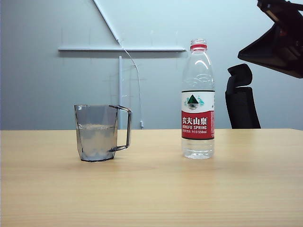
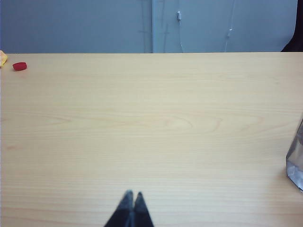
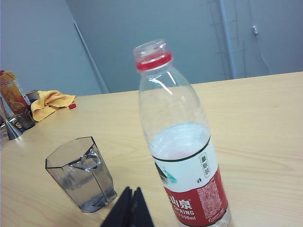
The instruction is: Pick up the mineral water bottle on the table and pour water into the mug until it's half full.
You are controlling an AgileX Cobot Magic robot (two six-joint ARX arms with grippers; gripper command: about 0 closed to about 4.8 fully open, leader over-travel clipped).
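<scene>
Bottle, mineral water (image 1: pixel 198 99): tall clear plastic body, red neck ring, cap off, white-and-red label bearing a green mountain logo and Chinese characters. It is standing upright on the wide light wooden table (image 1: pixel 151 189), right of centre in the exterior view, and holding clear water (image 3: pixel 180 140) up to about the top edge of the label.

Mug (image 1: pixel 102 132): small transparent smoky-grey plastic, faceted sides tapering downward, thin angular handle facing the bottle. It is sitting upright to the left of the bottle, well apart from it, and showing a liquid line at roughly mid-height.

Right gripper (image 3: pixel 129 208): black fingers pressed together, gripping nothing. In its wrist view it is hovering above the table, pointing between mug (image 3: pixel 81 175) and bottle (image 3: pixel 177 137), touching neither. In the exterior view only a dark part of the arm (image 1: pixel 279 40) is showing, at the upper right, above and beside the bottle.

Left gripper (image 2: pixel 130 210): black fingers likewise pressed together and carrying nothing, pointing over bare tabletop, with an edge of the mug (image 2: pixel 296 163) off to one side.

Surroundings: a small red cap (image 2: pixel 19 66) is lying near the far table edge; a yellow cloth (image 3: pixel 49 103), an orange carton (image 3: pixel 10 92) and metal cups are clustering at the far end. A black chair back (image 1: pixel 241 99) is standing behind the table. Nothing is lying between bottle and mug.
</scene>
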